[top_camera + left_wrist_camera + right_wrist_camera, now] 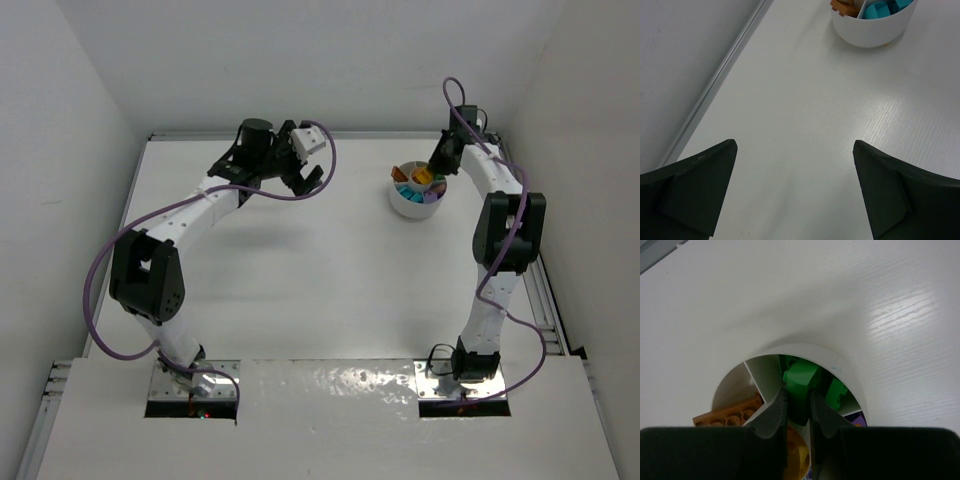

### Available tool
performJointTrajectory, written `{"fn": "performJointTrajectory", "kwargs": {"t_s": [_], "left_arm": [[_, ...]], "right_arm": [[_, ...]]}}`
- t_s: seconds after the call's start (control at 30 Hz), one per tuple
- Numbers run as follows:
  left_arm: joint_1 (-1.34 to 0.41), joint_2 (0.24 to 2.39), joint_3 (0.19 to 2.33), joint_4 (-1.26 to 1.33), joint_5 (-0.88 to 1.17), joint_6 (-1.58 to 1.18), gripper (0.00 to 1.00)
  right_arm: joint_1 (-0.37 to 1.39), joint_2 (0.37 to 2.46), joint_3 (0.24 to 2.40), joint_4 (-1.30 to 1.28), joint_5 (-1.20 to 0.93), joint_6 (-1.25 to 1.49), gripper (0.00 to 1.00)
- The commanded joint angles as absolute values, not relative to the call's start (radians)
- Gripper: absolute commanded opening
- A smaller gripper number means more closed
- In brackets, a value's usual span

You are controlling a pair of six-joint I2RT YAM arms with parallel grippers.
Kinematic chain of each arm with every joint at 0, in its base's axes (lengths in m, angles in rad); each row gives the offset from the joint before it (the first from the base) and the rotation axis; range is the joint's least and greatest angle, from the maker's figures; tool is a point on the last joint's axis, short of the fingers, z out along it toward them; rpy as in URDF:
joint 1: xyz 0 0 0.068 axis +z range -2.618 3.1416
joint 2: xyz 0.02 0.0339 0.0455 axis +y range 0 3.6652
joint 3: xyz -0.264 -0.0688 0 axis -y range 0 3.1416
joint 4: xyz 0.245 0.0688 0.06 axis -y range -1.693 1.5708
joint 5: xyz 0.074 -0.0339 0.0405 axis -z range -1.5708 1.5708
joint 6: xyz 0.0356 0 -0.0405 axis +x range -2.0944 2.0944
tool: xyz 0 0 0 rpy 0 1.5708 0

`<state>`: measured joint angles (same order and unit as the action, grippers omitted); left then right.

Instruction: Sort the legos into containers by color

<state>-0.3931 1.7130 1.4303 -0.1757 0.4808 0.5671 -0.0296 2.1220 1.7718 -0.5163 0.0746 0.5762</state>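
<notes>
- The round white plastic dish (pixel 410 207) is smooth and deep-walled, split by thin walls into wedges. It stands at about 2 o'clock on the white table (pixel 300 290), whose top shows a fine linear grain and a soft sheen in the wrist views.
- The right gripper (pixel 797 399) hangs over the dish. Its dark, curved fingers (pixel 774 415) are drawn narrow and pinch a green studded plastic brick (pixel 801 379) above the wedge at 12 o'clock in the right wrist view.
- A second green brick (pixel 836 392) lies inside the dish, just beside the held one at 3 o'clock.
- An orange-brown flat brick (pixel 730 412) with round studs lies in the wedge at 9 o'clock. A glossy yellow piece (pixel 795 452) shows below the fingers.
- The left gripper (pixel 305 180) hovers at about 11 o'clock over the table, well apart from the dish — its black angular fingers (pixel 695 192) are spread wide and hold nothing.
- In the left wrist view, blocky teal bricks (pixel 880 9) sit in one wedge.
</notes>
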Motion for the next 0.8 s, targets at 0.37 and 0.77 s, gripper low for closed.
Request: {"fn": "performJointTrajectory", "kwargs": {"t_s": [0.37, 0.77], "left_arm": [[-0.396, 1.669, 1.433, -0.132, 0.482, 0.574, 1.0], [-0.396, 1.661, 1.417, -0.103, 0.451, 0.537, 1.0]], "right_arm": [[-0.031, 2.092, 1.805, -0.555, 0.113, 0.542, 0.45], [-0.031, 2.025, 1.881, -0.612, 0.1, 0.5, 0.57]]}}
